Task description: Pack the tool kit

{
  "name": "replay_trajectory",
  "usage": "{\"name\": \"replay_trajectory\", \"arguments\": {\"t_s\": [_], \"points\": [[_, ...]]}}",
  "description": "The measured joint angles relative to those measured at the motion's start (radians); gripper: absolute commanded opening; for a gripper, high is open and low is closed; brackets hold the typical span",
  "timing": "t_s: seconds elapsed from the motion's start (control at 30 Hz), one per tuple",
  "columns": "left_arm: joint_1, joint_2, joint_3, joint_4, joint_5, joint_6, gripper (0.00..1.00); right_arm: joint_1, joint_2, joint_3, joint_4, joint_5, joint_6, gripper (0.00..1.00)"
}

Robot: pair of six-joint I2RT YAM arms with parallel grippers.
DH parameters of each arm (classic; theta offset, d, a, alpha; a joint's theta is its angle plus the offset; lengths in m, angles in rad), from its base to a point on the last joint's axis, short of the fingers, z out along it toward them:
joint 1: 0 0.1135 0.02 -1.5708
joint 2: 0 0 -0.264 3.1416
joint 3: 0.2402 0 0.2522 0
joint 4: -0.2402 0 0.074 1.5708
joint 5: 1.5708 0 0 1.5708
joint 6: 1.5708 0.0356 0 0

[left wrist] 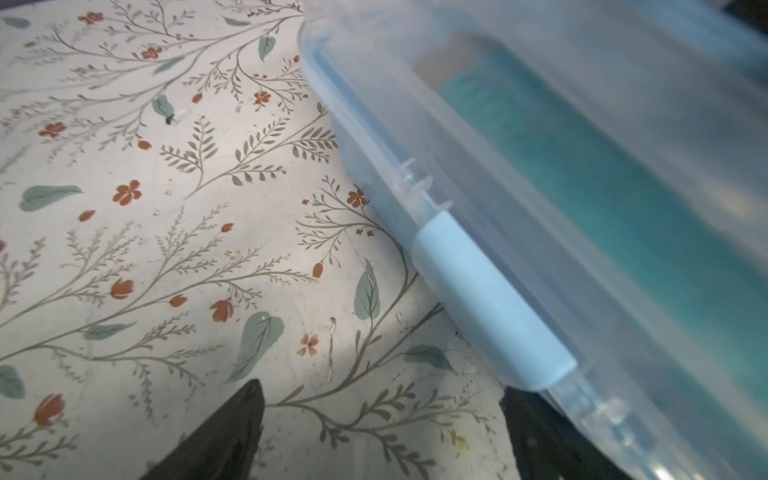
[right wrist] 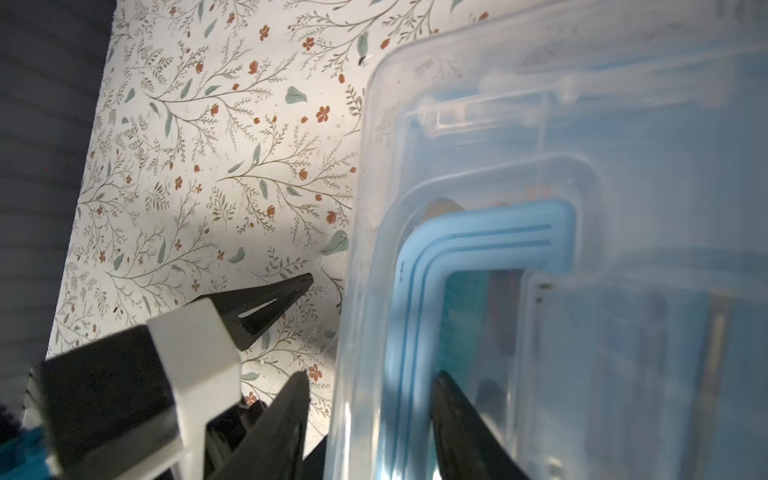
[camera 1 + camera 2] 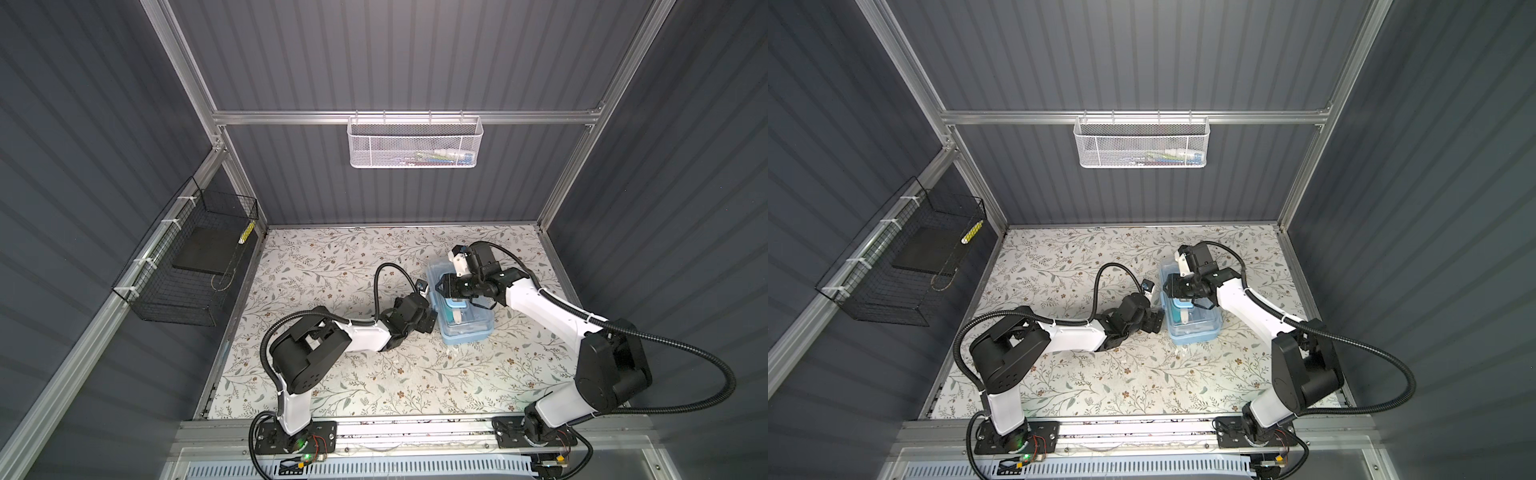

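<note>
While the left gripper (image 1: 382,390) stands wide open and empty beside the latch (image 1: 490,307), latching appears to be the step in hand. Press the latch squarely. Steady the lid (image 2: 623,124) with the right gripper (image 2: 370,376), whose jaws are parted and hold nothing.

The tool kit (image 3: 465,328) is a light-blue box with its translucent lid down and its handle (image 2: 478,237) folded flat. It lies right of the table's (image 3: 332,374) centre, nearer the back edge.
</note>
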Motion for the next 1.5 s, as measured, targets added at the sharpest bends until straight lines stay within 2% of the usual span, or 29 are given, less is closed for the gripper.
{"name": "replay_trajectory", "arguments": {"t_s": [0.17, 0.5, 0.77, 1.0, 1.3, 1.5], "points": [[-0.027, 0.000, -0.002, -0.019, -0.002, 0.000, 0.92, 0.000, -0.002, -0.017, 0.031, -0.040, -0.006, 0.51], [-0.054, -0.040, -0.006, -0.057, -0.016, 0.006, 0.93, 0.000, -0.017, -0.045, 0.057, -0.048, -0.025, 0.51], [-0.072, -0.079, -0.006, -0.098, -0.061, 0.073, 0.95, -0.002, -0.023, -0.056, 0.072, -0.058, -0.021, 0.50], [-0.073, -0.113, -0.019, -0.110, -0.048, 0.128, 0.97, -0.014, -0.025, -0.069, 0.092, -0.096, -0.013, 0.50], [-0.063, -0.270, -0.153, -0.010, 0.065, 0.185, 0.98, -0.040, -0.027, -0.085, 0.118, -0.157, -0.007, 0.51], [0.029, -0.330, -0.297, 0.090, 0.227, 0.207, 0.94, -0.050, -0.027, -0.091, 0.129, -0.180, -0.007, 0.52]]}}
